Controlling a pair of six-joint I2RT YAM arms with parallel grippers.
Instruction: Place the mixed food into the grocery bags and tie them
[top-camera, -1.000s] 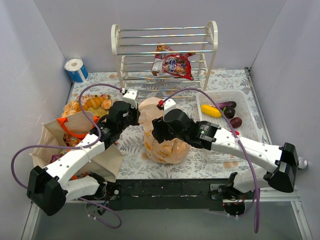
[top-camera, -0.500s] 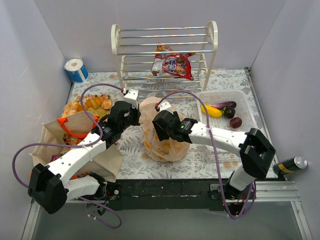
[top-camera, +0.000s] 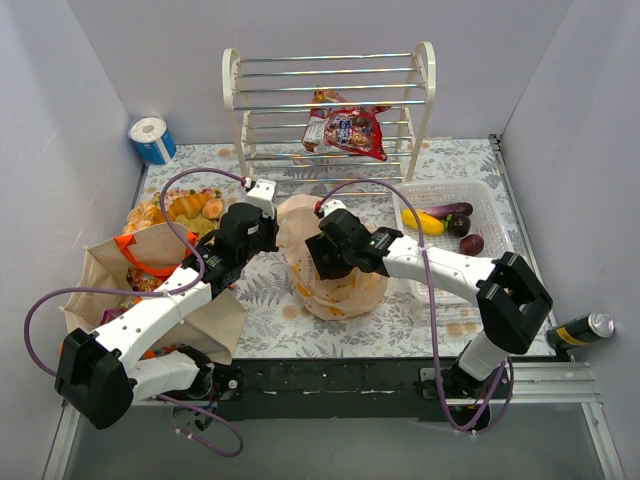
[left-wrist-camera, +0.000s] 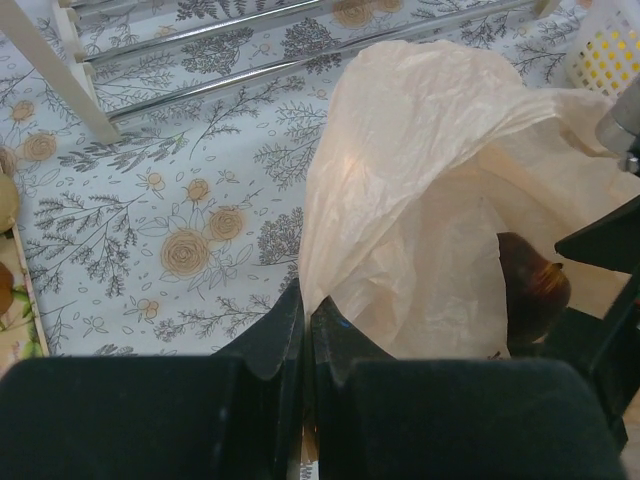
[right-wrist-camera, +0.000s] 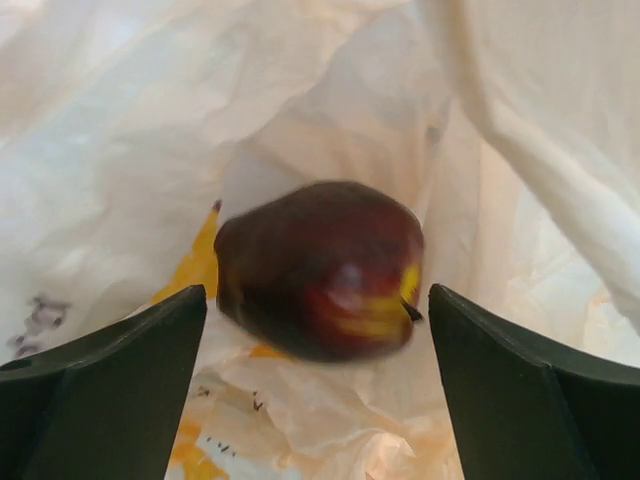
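The peach-orange plastic bag (top-camera: 340, 288) stands mid-table with its mouth held up. My left gripper (top-camera: 277, 236) is shut on the bag's rim (left-wrist-camera: 330, 270), the film pinched between its fingers (left-wrist-camera: 285, 345). My right gripper (top-camera: 318, 262) reaches into the bag's mouth and stands open. A dark red fruit (right-wrist-camera: 320, 265), blurred, lies free between its fingers (right-wrist-camera: 130, 360) on the bag's inside, touching neither. The same fruit (left-wrist-camera: 530, 285) shows in the bag's open mouth in the left wrist view. The beige canvas tote (top-camera: 110, 290) with orange handles sits at the left. Red snack packets (top-camera: 348, 130) lie on the rack.
A white rack (top-camera: 330, 100) stands at the back. A white lattice basket (top-camera: 500, 215) at the right holds a yellow fruit (top-camera: 422, 221), an eggplant (top-camera: 452, 210) and dark fruit (top-camera: 472, 244). Pastries (top-camera: 185, 207) lie behind the tote, a paper roll (top-camera: 152, 140) far left, a can (top-camera: 580, 328) near right.
My right gripper has opened wider and let go of the dark red fruit inside the plastic bag. The right arm swung its elbow in. The left gripper kept its hold.
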